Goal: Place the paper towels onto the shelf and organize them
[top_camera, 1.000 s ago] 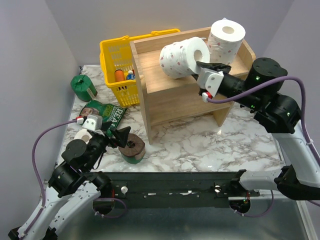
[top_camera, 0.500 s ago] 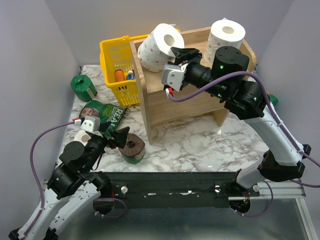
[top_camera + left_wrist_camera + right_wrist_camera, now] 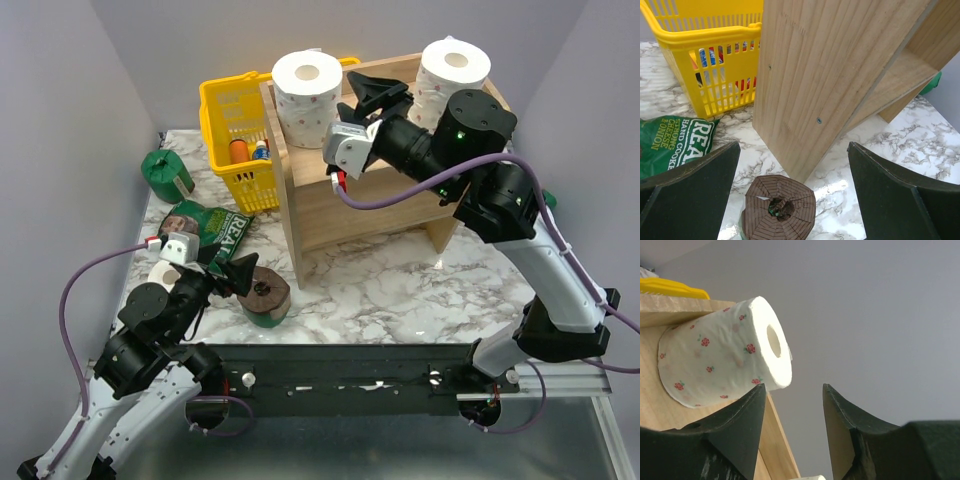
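Since a second ago the dotted white roll (image 3: 307, 95) has gone from hanging tilted in the right arm's grip over the middle of the shelf (image 3: 345, 205) to standing on end at the top left corner. It stands just beside the yellow basket (image 3: 232, 125). The right fingers (image 3: 375, 92) have let it go. In the right wrist view they stand apart, with the roll just beyond them and no contact that I can make out. A second white roll (image 3: 455, 72) stands on end at the top right corner.

The left fingers (image 3: 236, 270) are spread as wide as they go and hang over a green-wrapped roll (image 3: 779, 209). That roll stands on the marble surface (image 3: 400, 285) near the shelf's foot, brown pleated end up. Another green roll (image 3: 165, 172) sits at the far left. A third white roll (image 3: 166, 272) shows partly behind the left arm, beside the green bag (image 3: 205, 225).

These rolls are probably light and soft. A hard squeeze would likely dent them, and a roll on end may tip at a nudge. The wrapped ones look slicker than the bare paper. The best hold seems to be across the round body at mid-height, with fingers wide and closing gently. On the bare white rolls, one finger inside the hollow core and one outside would also do.
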Motion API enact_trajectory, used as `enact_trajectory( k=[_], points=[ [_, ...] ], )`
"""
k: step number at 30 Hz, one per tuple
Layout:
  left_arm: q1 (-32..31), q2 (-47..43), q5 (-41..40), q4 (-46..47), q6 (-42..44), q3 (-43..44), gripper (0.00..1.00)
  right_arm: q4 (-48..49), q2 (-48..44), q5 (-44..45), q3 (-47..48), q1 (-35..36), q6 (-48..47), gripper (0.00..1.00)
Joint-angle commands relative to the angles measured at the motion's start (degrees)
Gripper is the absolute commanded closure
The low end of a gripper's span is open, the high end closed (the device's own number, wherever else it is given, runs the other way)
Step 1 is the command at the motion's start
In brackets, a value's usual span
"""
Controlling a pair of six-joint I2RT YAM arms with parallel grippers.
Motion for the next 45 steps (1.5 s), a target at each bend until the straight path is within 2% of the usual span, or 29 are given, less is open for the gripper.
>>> enact_trajectory(
  k=[1,3,6,10,12,13,15,21,23,26,31,34,45],
  points=[
    [-0.26,-0.48,-2.8,-0.63,0.27,-0.45,0.01,2.21,-0.93,1.93,0.35,1.85,2.57,0.41],
    [-0.17,-0.48,-4.82,-0.9,0.01,-0.36,0.01,2.47,-2.16,2.02,-0.79,2.37,5.82,0.39],
    [-0.17,0.13,-9.37,-2.3,-1.04,0.08,0.01,4.84,-6.18,1.14,-3.94,3.34,16.36,0.37],
    [-0.26,3.72,-17.99,-5.98,-5.17,2.26,0.02,10.38,-11.73,3.34,-14.47,4.48,34.17,0.37],
    [-0.17,6.45,-22.38,-10.72,-7.8,3.85,0.03,10.82,-13.93,4.65,-18.44,4.92,39.74,0.36],
    [-0.26,9.77,-28.41,-12.74,-11.3,4.73,0.04,11.26,-16.11,5.27,-20.37,5.45,44.03,0.36],
    [-0.26,13.21,-34.24,-20.91,-17.62,7.71,0.03,11.44,-18.5,6.67,-26.88,5.89,47.48,0.35],
    [0.62,23.24,-39.45,-36.21,-34.16,15.89,0.09,13.2,-28.96,10.19,-41.72,6.16,58.91,0.35],
    [1.49,25.79,-39.2,-39.2,-37.33,17.56,0.1,13.64,-32.81,10.9,-44.38,6.25,61.82,0.34],
    [5.96,27.73,-37.09,-38.0,-37.09,16.43,0.11,13.99,-36.51,10.81,-49.21,6.25,65.07,0.35],
    [23.69,30.45,-21.55,-32.81,-31.2,12.3,0.11,14.43,-43.54,7.13,-56.15,6.25,68.5,0.34],
    [28.37,32.9,-19.24,-29.73,-30.06,9.22,0.11,14.69,-46.18,5.89,-58.01,6.25,68.68,0.34],
    [35.33,38.63,-15.12,-20.24,-22.33,6.67,0.15,14.87,-53.31,0.88,-63.1,6.25,66.75,0.34]
  ],
)
